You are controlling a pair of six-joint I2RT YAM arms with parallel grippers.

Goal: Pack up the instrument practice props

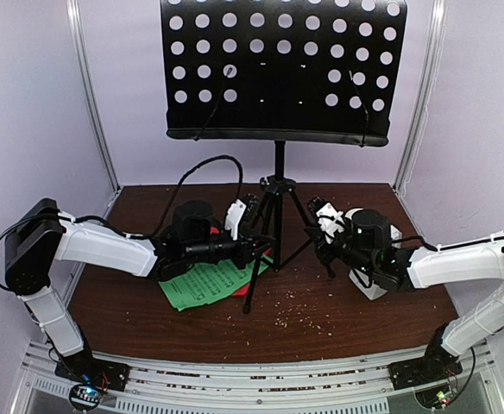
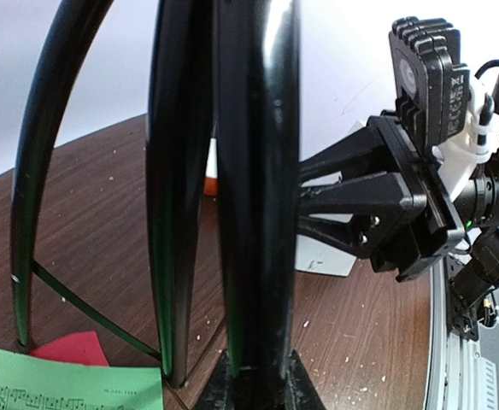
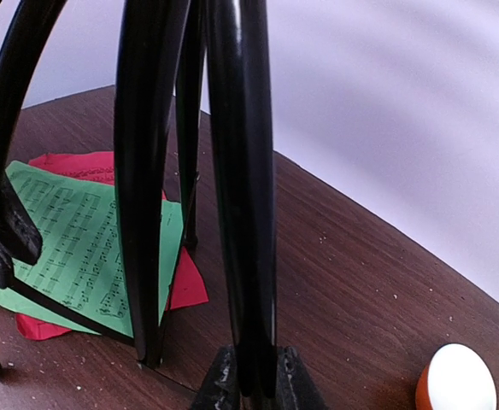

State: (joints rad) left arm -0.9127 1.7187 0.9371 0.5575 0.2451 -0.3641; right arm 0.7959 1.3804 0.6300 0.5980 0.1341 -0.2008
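From above, the black music stand [image 1: 278,69] rises mid-table, a green music sheet [image 1: 204,283] at its feet, with the left gripper [image 1: 259,247] and right gripper [image 1: 319,226] either side of its tripod.

Left wrist: the fingers [image 2: 217,389] are pinched tight on a tripod leg [image 2: 258,171].

Right wrist: those fingers [image 3: 220,380] likewise clamp a leg, with a red sheet [image 3: 185,286] behind.

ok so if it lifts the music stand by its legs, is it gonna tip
Probably top-heavy: the music stand is wide and perforated up top, on one thin pole, so it may tip. Its glossy legs look smooth and could slip in a grip.
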